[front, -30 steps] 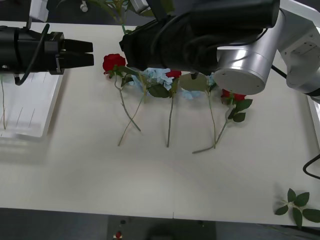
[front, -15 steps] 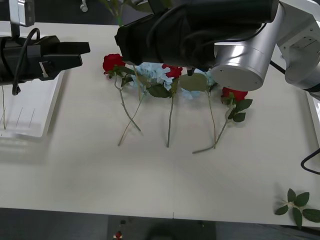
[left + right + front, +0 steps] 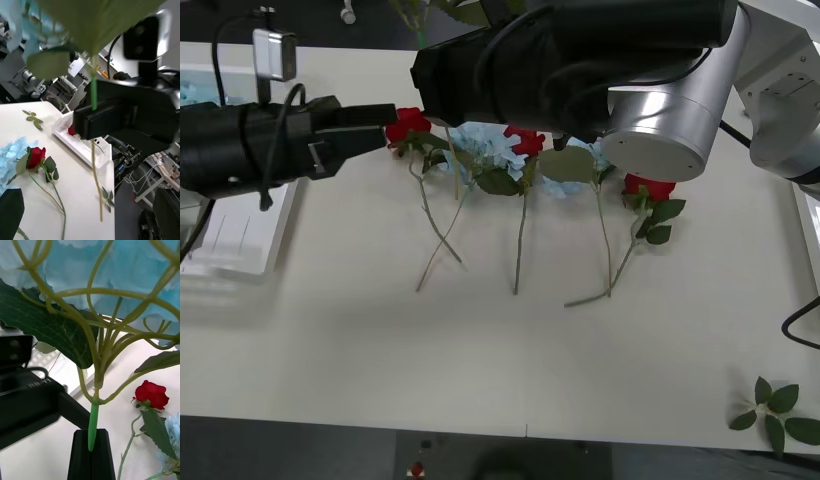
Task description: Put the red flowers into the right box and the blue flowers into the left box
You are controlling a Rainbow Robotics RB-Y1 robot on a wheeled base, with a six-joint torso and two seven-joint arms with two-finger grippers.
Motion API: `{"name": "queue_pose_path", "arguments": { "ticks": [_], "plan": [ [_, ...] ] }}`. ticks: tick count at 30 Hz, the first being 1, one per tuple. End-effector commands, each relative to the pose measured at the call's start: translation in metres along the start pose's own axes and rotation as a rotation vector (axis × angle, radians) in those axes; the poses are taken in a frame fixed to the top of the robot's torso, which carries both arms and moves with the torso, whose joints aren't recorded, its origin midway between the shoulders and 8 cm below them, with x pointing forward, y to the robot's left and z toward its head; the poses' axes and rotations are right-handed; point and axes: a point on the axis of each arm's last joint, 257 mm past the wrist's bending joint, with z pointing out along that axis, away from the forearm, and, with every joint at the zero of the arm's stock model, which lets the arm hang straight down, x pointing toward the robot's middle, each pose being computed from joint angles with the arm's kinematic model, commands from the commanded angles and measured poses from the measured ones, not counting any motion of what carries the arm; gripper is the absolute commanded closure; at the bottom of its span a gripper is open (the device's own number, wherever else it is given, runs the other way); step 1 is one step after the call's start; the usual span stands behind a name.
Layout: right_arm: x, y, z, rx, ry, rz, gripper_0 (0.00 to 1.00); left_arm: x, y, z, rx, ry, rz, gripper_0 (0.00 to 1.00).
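The sorting is partly done, by the look of it. The right gripper (image 3: 89, 450) is clamped on the green stem of a blue hydrangea spray (image 3: 123, 285) and holds it in the air above the far middle of the table (image 3: 480, 360). The left gripper (image 3: 387, 124), jaws apart, reaches in from the left edge toward that stem, its tips close to the leftmost rose. This reads as a handover being set up, so that the spray can travel to the left box (image 3: 240, 258), which sits at the table's left edge. A patch of pale blue at that box's far end suggests that at least one blue flower already lies there.

Three red roses (image 3: 525, 142) lie in a row along the far half of the table, with at least two more blue sprays (image 3: 485, 150) among them, stems pointing toward the near edge. All of these are left to move. The right box (image 3: 812, 240) shows as a rim strip at the right edge; the left wrist view shows something red inside it, though it is too small to identify.

Small printed lettering appears on the left gripper's black body.
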Motion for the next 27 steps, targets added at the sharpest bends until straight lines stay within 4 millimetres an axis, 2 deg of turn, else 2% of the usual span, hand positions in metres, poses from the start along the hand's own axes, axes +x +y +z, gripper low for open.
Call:
{"name": "queue_pose_path", "arguments": {
  "ticks": [1,10,23,24,26,27],
  "plan": [
    [-0.027,0.017,-0.002,-0.027,-0.044,-0.009,1.0,0.011,0.001,0.022,0.007,0.018,0.036,0.0],
    [-0.027,0.017,-0.002,-0.027,-0.044,-0.009,1.0,0.032,0.003,0.047,0.013,0.031,0.013,0.0],
    [-0.027,0.017,-0.002,-0.027,-0.044,-0.009,1.0,0.029,-0.003,0.062,0.026,0.006,0.017,0.0],
    [-0.027,0.017,-0.002,-0.027,-0.044,-0.009,1.0,0.029,-0.003,0.062,0.026,0.006,0.019,0.26],
    [-0.027,0.017,-0.002,-0.027,-0.044,-0.009,1.0,0.028,-0.002,0.062,0.024,0.004,0.02,1.0],
    [-0.027,0.017,-0.002,-0.027,-0.044,-0.009,1.0,0.028,-0.002,0.061,0.022,0.003,0.023,1.0]
  ]
}}
